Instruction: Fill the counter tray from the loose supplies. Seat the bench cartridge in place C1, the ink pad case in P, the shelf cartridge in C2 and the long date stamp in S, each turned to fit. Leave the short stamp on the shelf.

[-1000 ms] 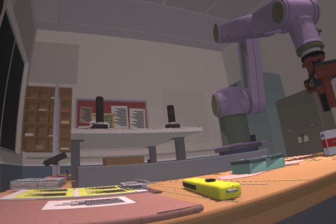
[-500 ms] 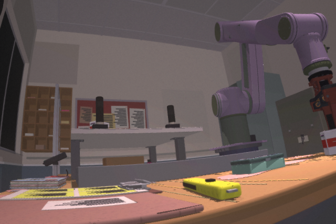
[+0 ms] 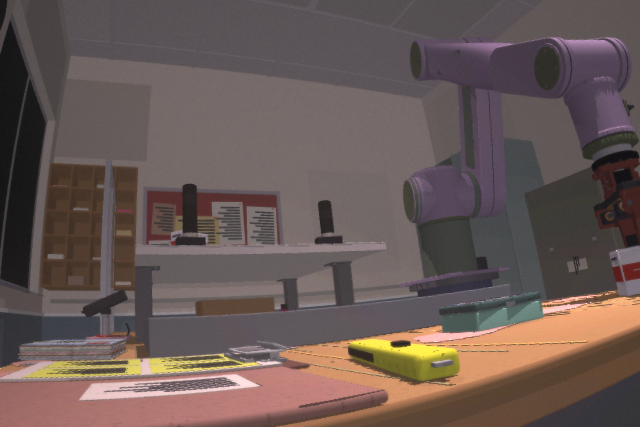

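Note:
My gripper [image 3: 631, 242] hangs right above the white, red-banded bench cartridge [image 3: 626, 271] at the right edge of the bench, and it is open and holds nothing. The teal ink pad case [image 3: 490, 312] lies flat on the bench to the left of the cartridge. On the raised shelf [image 3: 258, 251] behind stand the long date stamp [image 3: 189, 215] on the left and the short stamp [image 3: 326, 222] on the right, both upright. A small white and red shelf cartridge [image 3: 177, 236] sits right beside the long stamp's base. The counter tray is hidden.
The bench's curved front edge runs close below the cartridge. A yellow hand tool [image 3: 404, 359] lies near the bench front, with a pink mat [image 3: 196, 401] and papers to its left. The arm's base [image 3: 448, 236] stands behind the ink pad case.

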